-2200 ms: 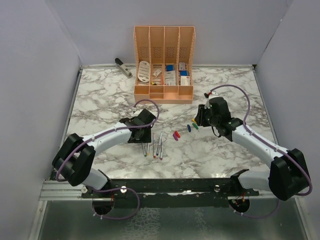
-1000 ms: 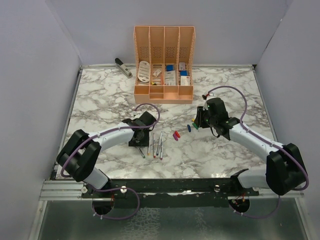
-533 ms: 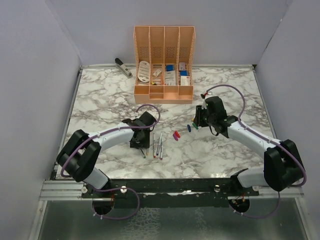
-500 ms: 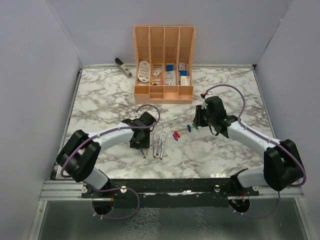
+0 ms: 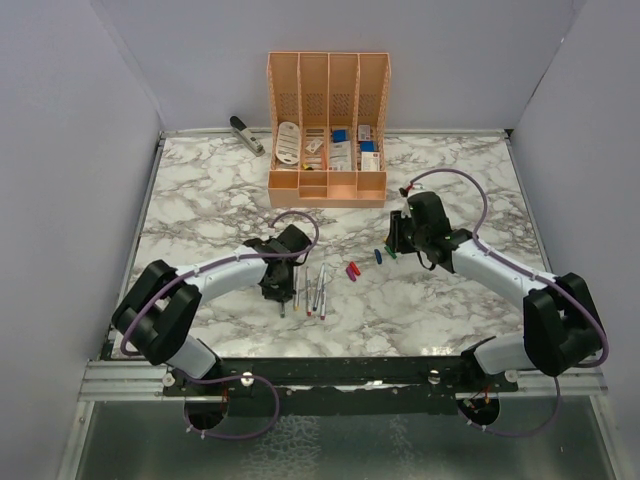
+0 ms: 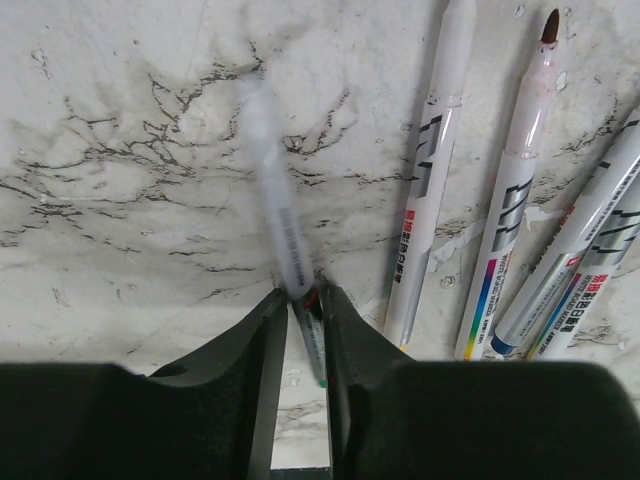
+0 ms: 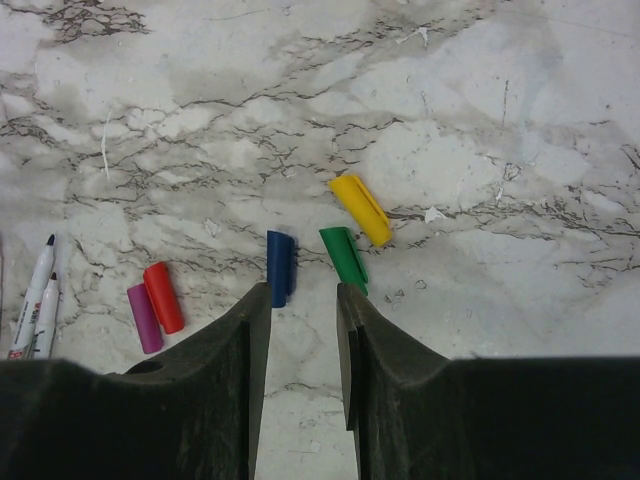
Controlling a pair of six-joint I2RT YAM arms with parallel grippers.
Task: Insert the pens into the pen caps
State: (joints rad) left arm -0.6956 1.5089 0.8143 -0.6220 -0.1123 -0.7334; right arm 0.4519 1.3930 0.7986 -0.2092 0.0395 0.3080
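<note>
Closing on one pen with the left gripper, in front of the organiser and slightly toward its left end. Just right of that, flat on the table, four more pens fanned side by side. Spread apart at the right gripper, in front of the organiser's right end, just above the blue cap and green cap. Nearby, a yellow cap; toward the pens, a red cap and purple cap side by side.
</note>
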